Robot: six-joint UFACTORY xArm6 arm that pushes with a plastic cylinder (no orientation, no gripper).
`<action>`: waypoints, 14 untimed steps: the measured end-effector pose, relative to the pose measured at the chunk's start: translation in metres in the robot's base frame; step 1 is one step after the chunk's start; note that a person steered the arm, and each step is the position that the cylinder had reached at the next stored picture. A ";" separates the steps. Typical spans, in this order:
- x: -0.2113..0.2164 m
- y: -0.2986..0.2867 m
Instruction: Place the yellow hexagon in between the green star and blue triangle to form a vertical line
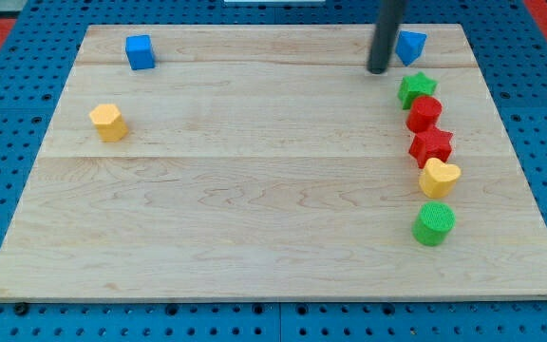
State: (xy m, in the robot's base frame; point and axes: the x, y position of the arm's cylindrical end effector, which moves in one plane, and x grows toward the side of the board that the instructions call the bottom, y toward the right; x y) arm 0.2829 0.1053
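The yellow hexagon sits near the board's left edge, far from the others. The green star lies near the view's top right, and the blue triangle is just above it at the top edge. My tip is down on the board just left of the gap between the blue triangle and the green star, touching neither. The rod rises out of the view's top.
Below the green star a column runs down the right side: a red round block, a red star, a yellow heart and a green cylinder. A blue cube sits at the top left. The wooden board lies on blue pegboard.
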 end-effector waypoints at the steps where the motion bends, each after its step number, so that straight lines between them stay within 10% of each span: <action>1: 0.016 -0.116; 4: 0.174 -0.281; 5: 0.147 -0.351; 8: 0.070 -0.331; 11: 0.087 -0.268; 14: 0.059 -0.120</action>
State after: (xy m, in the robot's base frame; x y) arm 0.3424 -0.0144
